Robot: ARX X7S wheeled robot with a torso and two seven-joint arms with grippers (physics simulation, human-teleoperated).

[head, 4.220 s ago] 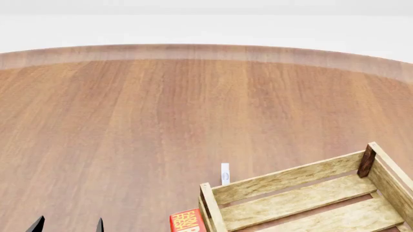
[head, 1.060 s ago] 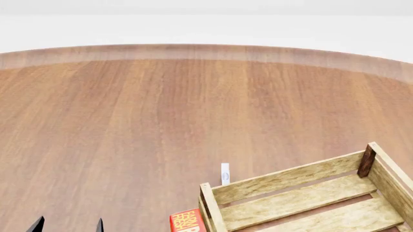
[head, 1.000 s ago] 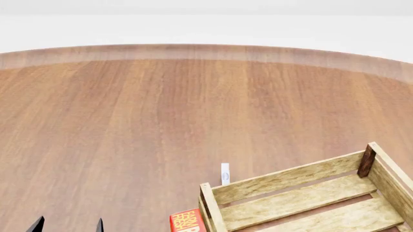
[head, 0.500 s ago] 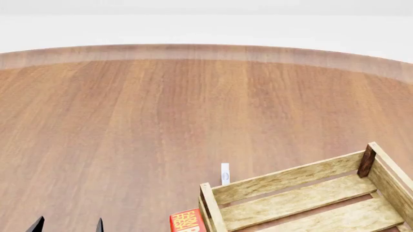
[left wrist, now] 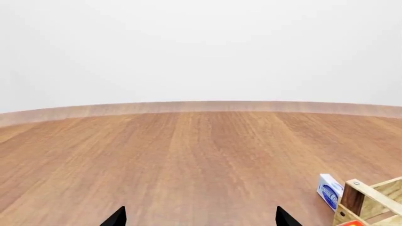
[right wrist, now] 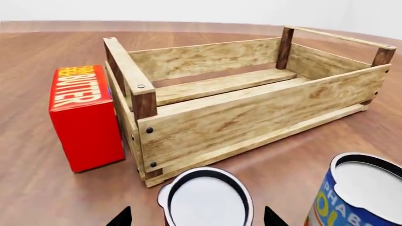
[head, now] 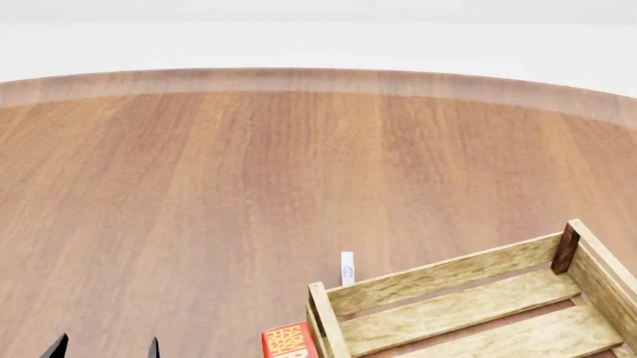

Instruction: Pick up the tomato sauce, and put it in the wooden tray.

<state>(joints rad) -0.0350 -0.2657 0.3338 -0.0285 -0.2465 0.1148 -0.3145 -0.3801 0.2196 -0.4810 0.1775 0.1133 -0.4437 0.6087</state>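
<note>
In the right wrist view, the tomato sauce [right wrist: 207, 197] shows mostly as a silvery-white flat lid seen from above, with its label almost hidden. It stands just in front of the wooden tray [right wrist: 251, 110], a pale slatted crate with dark corner posts. My right gripper [right wrist: 196, 217] is open, with one dark fingertip on either side of the can and not touching it. The tray also shows in the head view [head: 448, 287], empty, at the bottom right. My left gripper [head: 107, 347] is open and empty over bare table; it also shows in the left wrist view [left wrist: 199, 217].
A red butter box [right wrist: 84, 115] stands against the tray's short end and also shows in the head view [head: 289, 341]. A blue-and-yellow can [right wrist: 361, 197] stands right beside the tomato sauce. A small white-and-blue packet [head: 347, 267] stands behind the tray's corner. The round wooden table [head: 249, 171] stretches away.
</note>
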